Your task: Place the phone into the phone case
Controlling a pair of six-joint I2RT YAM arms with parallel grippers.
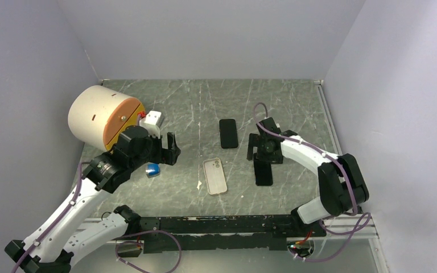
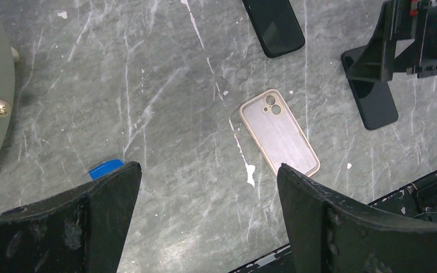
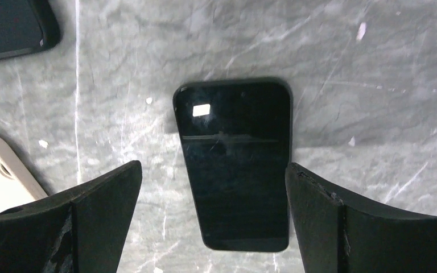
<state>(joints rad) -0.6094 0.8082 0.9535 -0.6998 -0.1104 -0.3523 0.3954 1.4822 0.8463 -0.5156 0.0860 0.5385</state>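
The pale beige phone case [image 1: 214,176] lies flat on the grey marbled table, hollow side up, camera cutout at its far end; it also shows in the left wrist view [image 2: 279,139] and at the left edge of the right wrist view [image 3: 0,173]. A black phone [image 1: 263,173] lies to the right of the case. My right gripper [image 1: 263,149] is open just above the phone's far part, and the phone [image 3: 236,165] shows between its fingers. A second black phone [image 1: 228,132] lies farther back. My left gripper [image 1: 168,149] is open and empty, left of the case.
A big cream cylinder with an orange face [image 1: 105,116] lies at the back left, with a small white block [image 1: 153,118] beside it. A small blue object [image 1: 152,169] sits under my left gripper. A black rail [image 1: 227,224] runs along the near edge.
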